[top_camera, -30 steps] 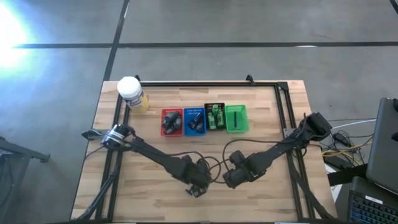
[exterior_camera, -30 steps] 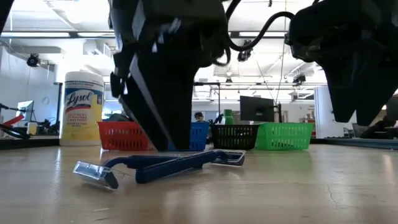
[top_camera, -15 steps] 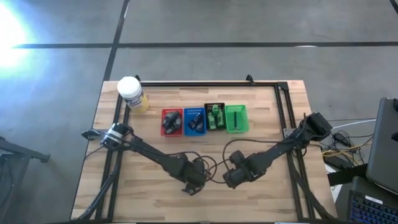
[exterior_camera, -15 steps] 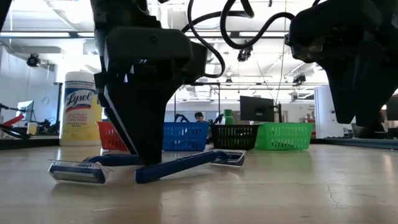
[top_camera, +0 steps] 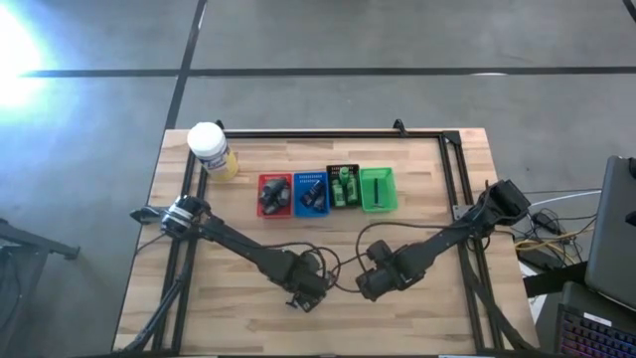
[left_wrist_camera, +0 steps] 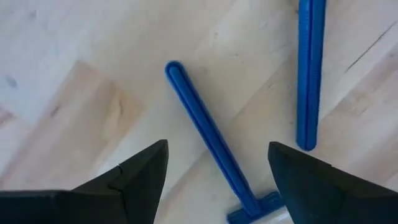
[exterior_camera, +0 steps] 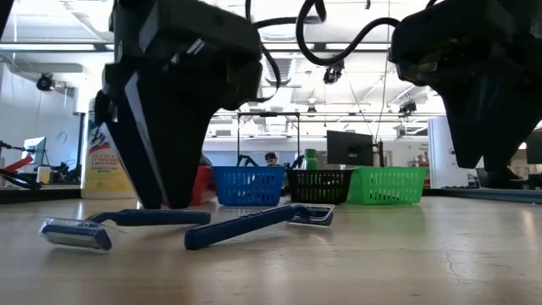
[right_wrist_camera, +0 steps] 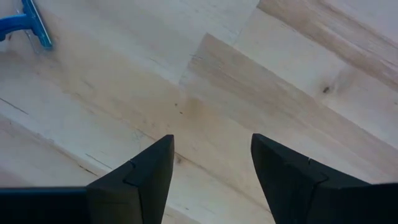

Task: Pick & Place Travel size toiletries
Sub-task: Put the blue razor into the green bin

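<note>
Two blue razors (exterior_camera: 127,222) (exterior_camera: 258,222) lie on the near tabletop (exterior_camera: 381,254), the left hand (left_wrist_camera: 214,171) spread open over one (fingers straddling its handle), the right hand (right_wrist_camera: 211,162) open just beside.

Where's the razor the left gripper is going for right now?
The blue razor lies flat on the wooden table, near its front edge, between the open fingers of the left gripper, with a second blue razor alongside.
</note>
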Controlling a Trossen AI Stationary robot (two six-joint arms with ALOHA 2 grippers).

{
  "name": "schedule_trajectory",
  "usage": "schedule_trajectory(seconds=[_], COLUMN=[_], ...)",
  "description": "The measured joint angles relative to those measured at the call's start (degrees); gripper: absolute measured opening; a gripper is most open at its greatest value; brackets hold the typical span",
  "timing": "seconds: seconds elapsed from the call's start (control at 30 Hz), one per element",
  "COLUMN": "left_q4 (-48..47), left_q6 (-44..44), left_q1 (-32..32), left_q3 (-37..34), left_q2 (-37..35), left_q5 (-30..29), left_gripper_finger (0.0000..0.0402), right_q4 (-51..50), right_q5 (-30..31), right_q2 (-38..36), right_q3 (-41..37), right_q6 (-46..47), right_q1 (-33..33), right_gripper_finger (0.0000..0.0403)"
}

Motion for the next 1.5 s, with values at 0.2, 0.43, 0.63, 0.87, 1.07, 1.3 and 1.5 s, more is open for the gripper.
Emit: schedule_trajectory(seconds=[0.2,0.43,0.63,0.87,1.07,1.3,1.5], left_q4=[1.04,4.28,4.70,6.27,8.15,16.29,20.60], left_q6=[-5.79,-8.66,-8.61,-7.09,-4.02,2.59,9.37], left_q1=[-0.54,-1.88,-1.86,-1.57,-1.57,-1.08,-0.30], left_q3=[-0.83,-1.77,-1.82,-3.95,-4.92,-3.59,-3.69], left_q2=[-0.02,-0.02,0.14,0.10,-0.34,-4.38,-11.53], left_q5=[3.86,3.84,-1.17,-2.19,-2.67,-6.31,-15.30], left_gripper_finger=[0.0282,0.0231,0.0138,0.0081,0.0038,0.0033,0.0033], right_q4=[0.04,0.00,-0.02,-0.22,0.12,0.63,3.24], right_q5=[1.24,1.72,3.05,7.68,8.95,13.17,23.61], right_q2=[0.00,0.00,-0.13,-3.76,-7.94,-12.05,-16.60], right_q3=[0.00,0.00,0.00,0.00,-0.07,-0.18,-1.33], right_q6=[-0.17,-1.46,-1.29,0.83,0.99,-0.15,-1.63], right_q1=[0.00,0.02,0.09,1.89,2.27,2.77,5.09], right_gripper_finger=[0.0214,0.0200,0.0188,0.0174,0.0161,0.0142,0.0120])
